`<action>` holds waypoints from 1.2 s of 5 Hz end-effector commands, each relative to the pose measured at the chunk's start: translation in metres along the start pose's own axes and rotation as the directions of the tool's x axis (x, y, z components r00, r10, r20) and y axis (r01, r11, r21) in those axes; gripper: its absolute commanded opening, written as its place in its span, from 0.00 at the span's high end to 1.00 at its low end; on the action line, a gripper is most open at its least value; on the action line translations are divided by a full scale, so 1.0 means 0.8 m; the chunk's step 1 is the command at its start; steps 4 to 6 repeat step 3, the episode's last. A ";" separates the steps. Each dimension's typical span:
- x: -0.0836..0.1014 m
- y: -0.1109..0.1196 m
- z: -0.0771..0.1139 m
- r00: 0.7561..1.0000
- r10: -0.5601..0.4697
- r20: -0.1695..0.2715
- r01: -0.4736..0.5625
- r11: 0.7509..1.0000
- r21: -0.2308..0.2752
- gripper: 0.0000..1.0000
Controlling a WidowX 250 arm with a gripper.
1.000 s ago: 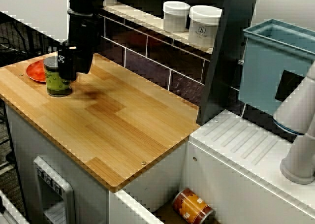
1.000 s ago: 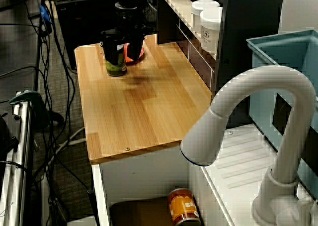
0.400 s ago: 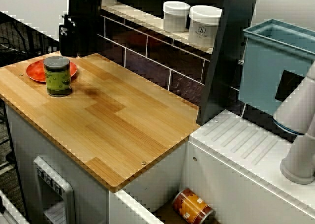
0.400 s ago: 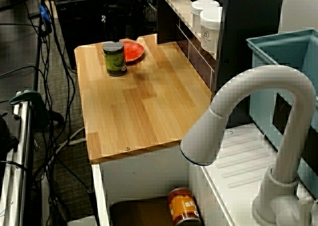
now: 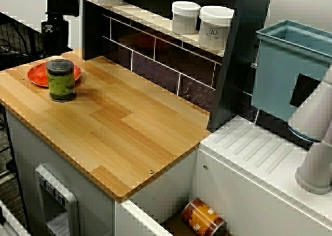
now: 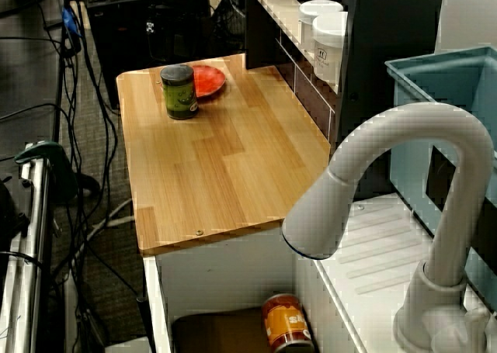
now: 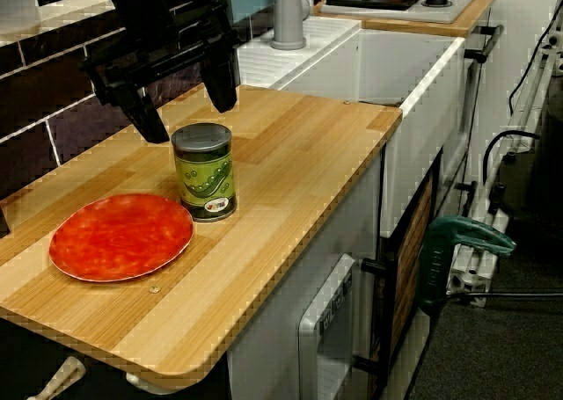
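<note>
Claw-mounted view, claw [image 7: 190, 119] spread wide, above can [image 7: 204, 173]

I've got two white jars [image 5: 185, 16] on the shelf [image 5: 150, 19], a blue bin [image 5: 280, 75], a faucet [image 6: 404, 132], and what looks like an orange can [image 5: 203, 218] below.

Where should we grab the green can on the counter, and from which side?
Grip the green can across its round side wall near mid-height, coming down from above. It stands upright, so the wall is vertical and suits opposed fingers. The red plate lies close beside its base; keep the fingers off that side.
</note>
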State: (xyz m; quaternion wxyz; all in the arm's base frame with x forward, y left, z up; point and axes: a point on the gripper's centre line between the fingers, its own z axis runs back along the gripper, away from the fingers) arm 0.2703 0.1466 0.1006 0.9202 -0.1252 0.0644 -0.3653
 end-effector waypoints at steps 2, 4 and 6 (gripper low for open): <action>-0.056 0.006 0.024 0.975 0.215 0.062 -0.214 0.977 -0.013 0.00; -0.066 0.018 0.025 0.954 0.290 0.075 -0.289 0.957 -0.023 0.00; -0.066 0.018 0.025 0.954 0.290 0.075 -0.289 0.957 -0.023 0.00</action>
